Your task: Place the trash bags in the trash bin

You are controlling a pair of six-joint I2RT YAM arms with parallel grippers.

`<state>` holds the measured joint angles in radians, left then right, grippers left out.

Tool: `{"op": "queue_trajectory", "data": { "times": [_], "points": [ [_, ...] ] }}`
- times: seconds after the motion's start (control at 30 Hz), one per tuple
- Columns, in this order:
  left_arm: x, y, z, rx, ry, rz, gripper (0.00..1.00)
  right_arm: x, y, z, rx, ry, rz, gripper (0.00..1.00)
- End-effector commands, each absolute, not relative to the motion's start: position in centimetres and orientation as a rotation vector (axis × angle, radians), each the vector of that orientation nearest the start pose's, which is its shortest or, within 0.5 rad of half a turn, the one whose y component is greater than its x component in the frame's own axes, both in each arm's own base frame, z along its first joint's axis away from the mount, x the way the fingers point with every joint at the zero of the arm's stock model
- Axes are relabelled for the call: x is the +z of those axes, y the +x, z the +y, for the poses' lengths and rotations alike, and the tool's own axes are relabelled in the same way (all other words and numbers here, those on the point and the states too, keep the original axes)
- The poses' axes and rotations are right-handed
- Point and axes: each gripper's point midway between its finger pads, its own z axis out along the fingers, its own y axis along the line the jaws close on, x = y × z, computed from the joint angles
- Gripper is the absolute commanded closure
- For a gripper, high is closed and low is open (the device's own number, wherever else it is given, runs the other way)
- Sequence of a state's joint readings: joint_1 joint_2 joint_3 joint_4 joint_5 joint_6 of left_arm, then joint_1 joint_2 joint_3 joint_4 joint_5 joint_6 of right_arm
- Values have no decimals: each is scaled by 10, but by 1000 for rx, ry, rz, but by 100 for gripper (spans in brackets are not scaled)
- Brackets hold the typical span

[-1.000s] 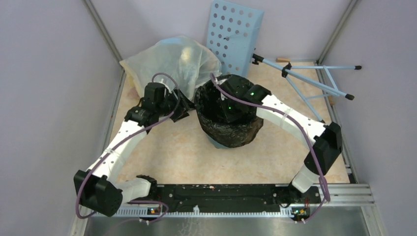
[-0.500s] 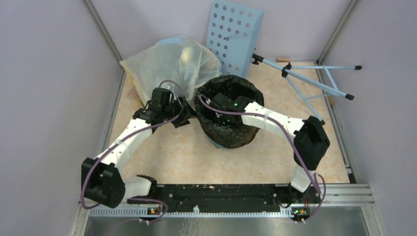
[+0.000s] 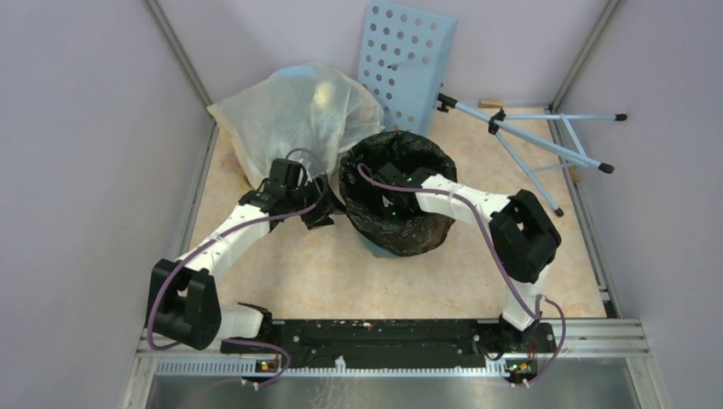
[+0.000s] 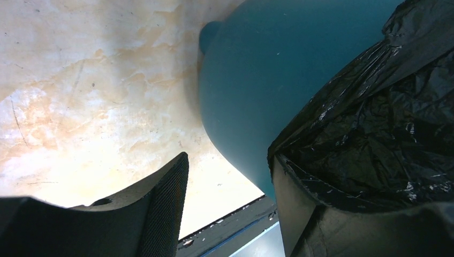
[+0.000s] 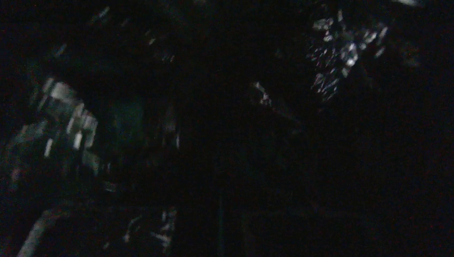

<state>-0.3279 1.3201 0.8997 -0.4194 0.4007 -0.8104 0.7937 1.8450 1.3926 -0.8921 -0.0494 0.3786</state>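
The glossy black trash bag (image 3: 401,226) lines the round teal trash bin (image 3: 373,246), its hem folded down over the outside. My left gripper (image 3: 327,210) is open at the bin's left side. In the left wrist view its fingers (image 4: 160,203) stand apart beside the teal wall (image 4: 251,80), and the bag's hem (image 4: 385,118) drapes over the right finger. My right gripper (image 3: 385,187) reaches down inside the lined bin. The right wrist view is nearly all dark, with only crinkled bag glints (image 5: 332,69), and its fingers cannot be made out.
A large translucent yellowish bag (image 3: 294,111) bulges at the back left, just behind my left arm. A pale blue perforated panel (image 3: 409,55) leans on the back wall. A folded tripod stand (image 3: 546,145) lies at the back right. Walls close in on three sides.
My left gripper has moved down and nearer, up against the bin. My right gripper has gone from above the rim down into the bin, its elbow swinging left and forward.
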Motion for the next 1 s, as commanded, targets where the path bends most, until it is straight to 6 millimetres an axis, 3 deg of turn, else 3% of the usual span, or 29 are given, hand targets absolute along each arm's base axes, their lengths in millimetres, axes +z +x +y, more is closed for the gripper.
{"op": "queue_trajectory", "data": {
  "times": [0.0,0.17,0.4,0.47,0.63,0.97],
  "points": [
    [146,288,-201,-1004,-369,2489,37,42,226,277,313,-621,2956,100],
    [155,291,-207,-1054,-371,2461,39,23,221,276,318,-594,3015,100],
    [172,297,-208,-1054,-368,2434,39,16,224,273,239,-606,3063,100],
    [175,296,-207,-1049,-372,2432,38,25,228,280,285,-627,3028,100],
    [183,294,-200,-1008,-369,2406,38,70,246,289,373,-597,2859,100],
    [187,289,-189,-947,-395,2399,36,126,252,277,398,-578,2669,100]
  ]
}}
